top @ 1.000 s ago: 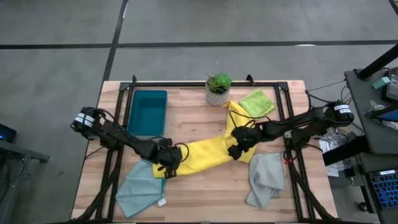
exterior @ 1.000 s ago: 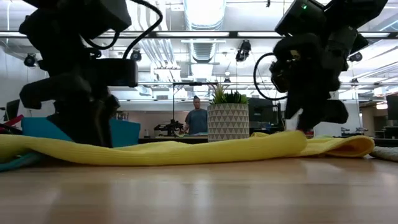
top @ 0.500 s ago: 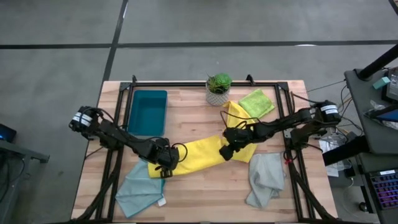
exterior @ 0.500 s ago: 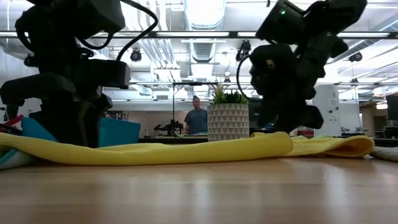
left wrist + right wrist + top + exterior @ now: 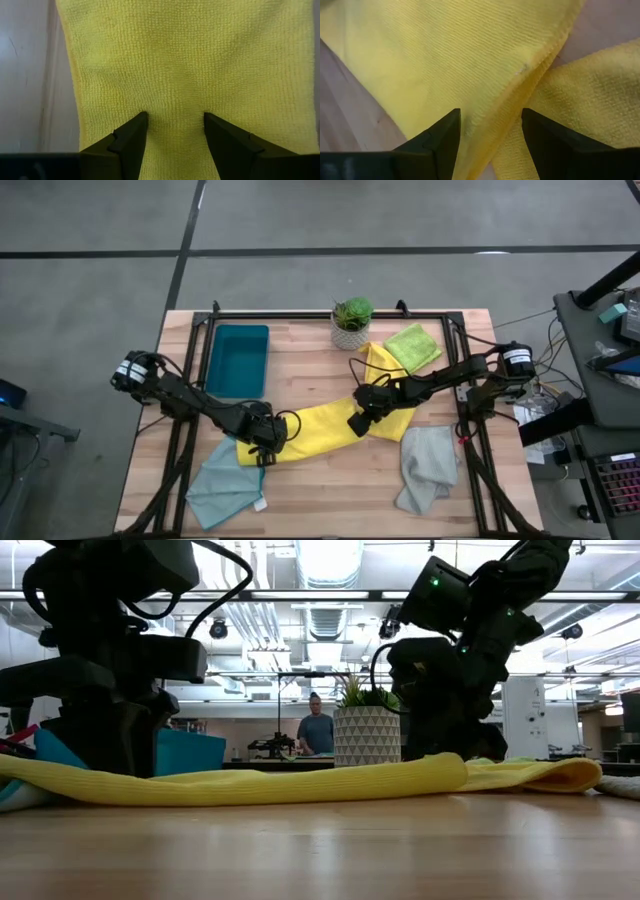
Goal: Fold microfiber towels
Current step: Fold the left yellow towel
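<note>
A yellow towel (image 5: 315, 425) lies in a long band across the table's middle. My left gripper (image 5: 266, 446) stands open over its left end, pointing steeply down, with the cloth (image 5: 175, 75) filling the view between the fingers. My right gripper (image 5: 360, 420) is open and slants down over the band's right end, above a hemmed edge (image 5: 540, 60). A second yellow towel (image 5: 383, 372) lies from the plant pot toward my right gripper, partly under the first. The lime green towel (image 5: 412, 345), the grey towel (image 5: 428, 465) and the light teal towel (image 5: 225, 480) lie flat on the table. My left gripper has its open fingertips (image 5: 141, 117) down on the top face of the yellow towel near its left end, coming from above. Nothing is pinched and the cloth lies flat on the table. My right gripper hangs with its open fingers just over the towel's right end (image 5: 485, 85); whether they touch it I cannot tell.
A dark teal tray (image 5: 236, 360) stands at the far left, and a potted plant (image 5: 351, 320) at the far middle. A black frame (image 5: 330, 313) runs round the table's far edge and sides. A person (image 5: 316, 733) stands in the room beyond the table.
My right gripper has moved toward the table's left edge and a little down, along the yellow towel. The towel's bunched right end has shifted left with it. The gap between its fingers has not changed.
</note>
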